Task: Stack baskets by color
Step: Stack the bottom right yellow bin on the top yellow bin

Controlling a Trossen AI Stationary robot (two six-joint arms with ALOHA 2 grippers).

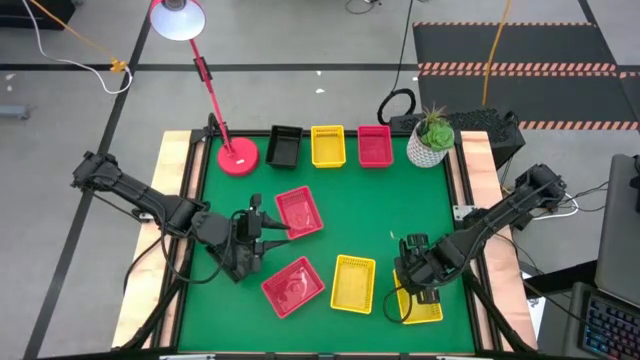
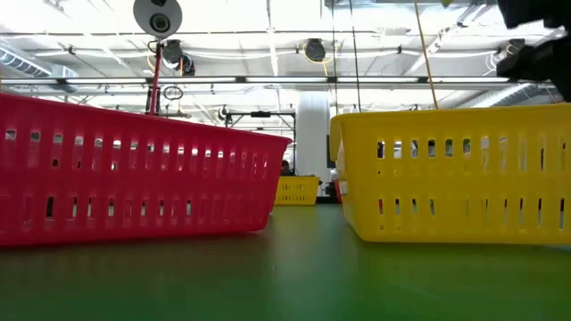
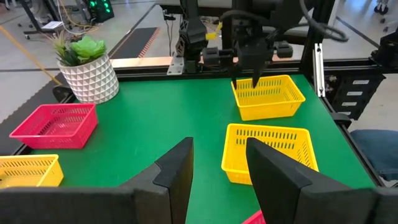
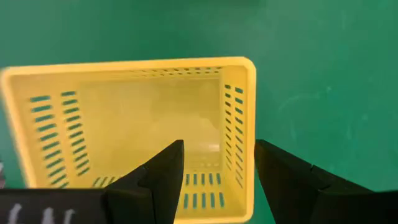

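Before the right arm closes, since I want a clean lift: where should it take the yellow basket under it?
Grip a thin side wall of the yellow basket, coming straight down from above. It sits upright and open-topped, and the right gripper hangs open over it, its fingers above either side of the slotted wall, so a rim pinch probably suits best.

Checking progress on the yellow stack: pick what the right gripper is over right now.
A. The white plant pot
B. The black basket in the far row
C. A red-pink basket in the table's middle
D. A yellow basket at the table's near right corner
D: the right gripper hangs open over a yellow basket at the near right corner, and its wrist view looks straight down into that basket.
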